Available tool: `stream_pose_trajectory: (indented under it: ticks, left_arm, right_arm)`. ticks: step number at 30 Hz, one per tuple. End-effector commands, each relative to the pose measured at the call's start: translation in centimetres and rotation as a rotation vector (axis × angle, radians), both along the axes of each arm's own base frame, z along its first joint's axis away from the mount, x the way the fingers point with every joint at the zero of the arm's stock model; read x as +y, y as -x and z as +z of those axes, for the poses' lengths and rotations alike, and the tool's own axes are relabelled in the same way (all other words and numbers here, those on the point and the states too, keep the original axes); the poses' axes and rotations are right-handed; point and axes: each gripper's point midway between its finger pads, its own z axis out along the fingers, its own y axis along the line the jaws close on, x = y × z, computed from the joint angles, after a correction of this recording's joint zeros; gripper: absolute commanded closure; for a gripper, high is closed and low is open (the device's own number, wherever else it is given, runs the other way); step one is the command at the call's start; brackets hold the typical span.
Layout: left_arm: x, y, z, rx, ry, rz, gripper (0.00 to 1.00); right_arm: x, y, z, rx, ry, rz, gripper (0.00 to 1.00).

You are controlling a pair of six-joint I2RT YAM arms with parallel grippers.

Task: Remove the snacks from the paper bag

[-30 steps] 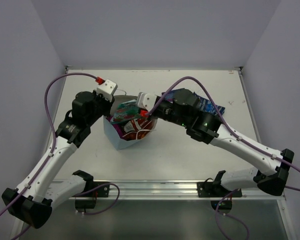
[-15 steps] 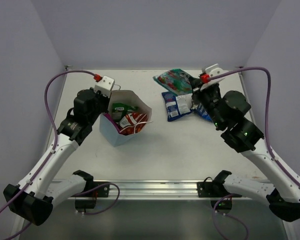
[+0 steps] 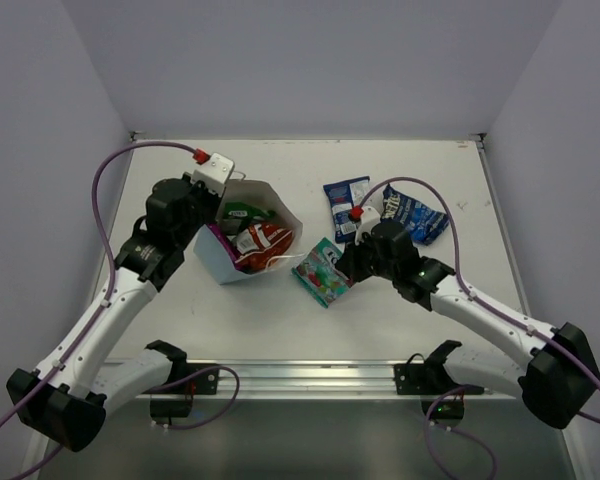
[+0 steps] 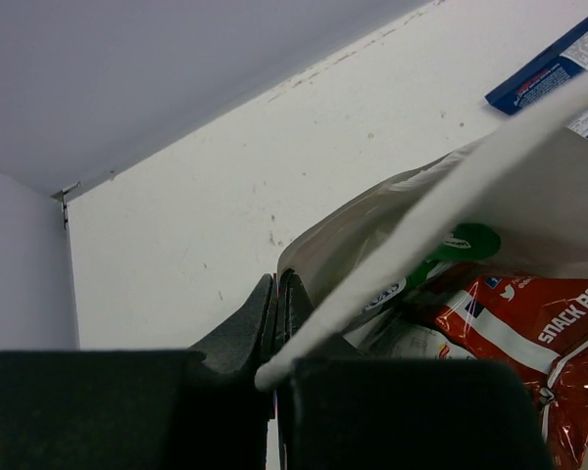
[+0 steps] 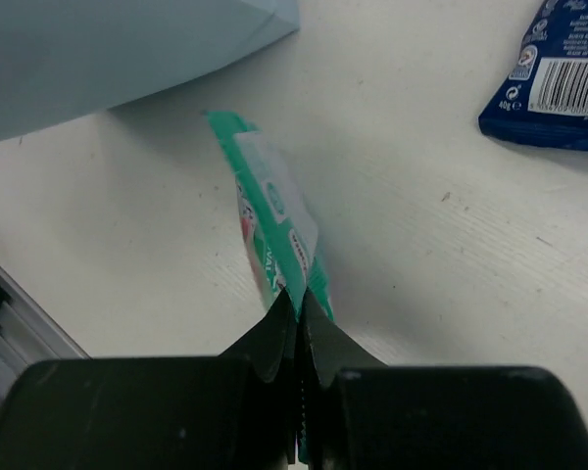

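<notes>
On the table, right gripper: we pinch the teal packet beside the paper bag.
At the bag, left gripper: we clamp its rim.

white "snack" lettering on the red packet

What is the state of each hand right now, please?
Left hand: closed, holding the rim of the paper bag.
Right hand: closed, holding the teal packet.
</notes>
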Motion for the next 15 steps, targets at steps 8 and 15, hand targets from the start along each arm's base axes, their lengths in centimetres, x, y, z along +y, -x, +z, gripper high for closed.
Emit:
stream_pose_trajectory:
  ticks: [8, 15]
  left_arm:
    - [-1.4, 1.4, 5.9, -0.212, 0.03, -0.128, 1.0]
    - [-2.1, 1.9, 5.5, -0.205, 0.033, -0.181, 1.0]
  right_arm:
    - [-1.8, -5.8, 2.4, 0.024, -0.047, -0.135, 0.48]
    - [1.4, -3.8, 16.7, -0.459, 0.094, 0.151, 0.29]
